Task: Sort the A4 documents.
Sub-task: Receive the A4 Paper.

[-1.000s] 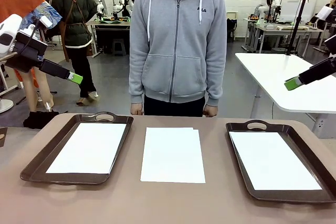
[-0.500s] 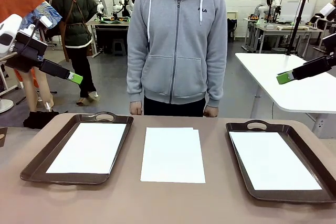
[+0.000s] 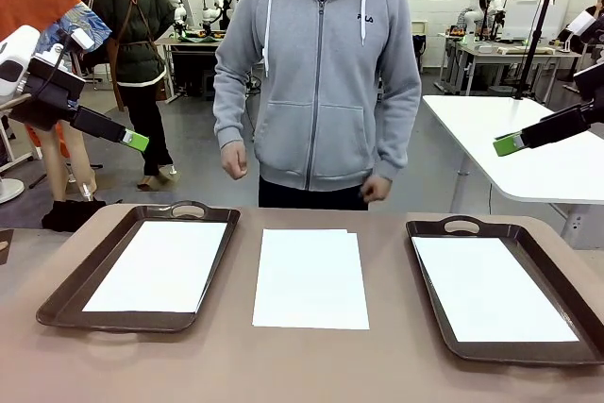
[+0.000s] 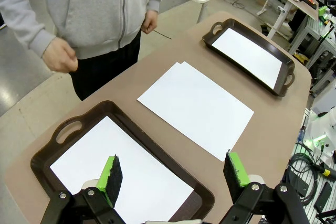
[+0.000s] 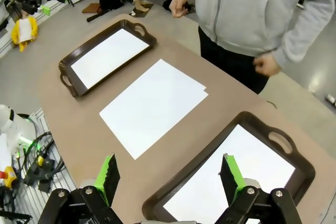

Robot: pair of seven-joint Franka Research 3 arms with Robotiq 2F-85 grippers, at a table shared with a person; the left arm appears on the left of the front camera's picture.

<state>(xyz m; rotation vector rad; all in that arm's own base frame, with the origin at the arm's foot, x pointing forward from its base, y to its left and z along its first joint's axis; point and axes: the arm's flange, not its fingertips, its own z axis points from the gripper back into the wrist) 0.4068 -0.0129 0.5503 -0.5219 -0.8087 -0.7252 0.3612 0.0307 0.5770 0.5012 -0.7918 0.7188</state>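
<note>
Both arms hover above the table [image 3: 311, 365], left gripper [image 3: 135, 141] and right gripper [image 3: 508, 145] spread wide, holding nothing. Two trays [image 3: 58, 301] on it, one sheet [image 3: 165, 264] each, plus two loose sheets [image 3: 310, 277] mid-table.

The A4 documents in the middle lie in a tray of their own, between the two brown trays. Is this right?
Not quite. The middle A4 documents lie directly on the table, not in a tray, between the two brown trays; the front view shows it.

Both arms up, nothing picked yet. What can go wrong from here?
1. The middle sheets lie flat on the table, slightly offset: the open left end effector may crumple one or drag two.
2. The person's hand hovers near the far edge; a reach across might meet it.
</note>
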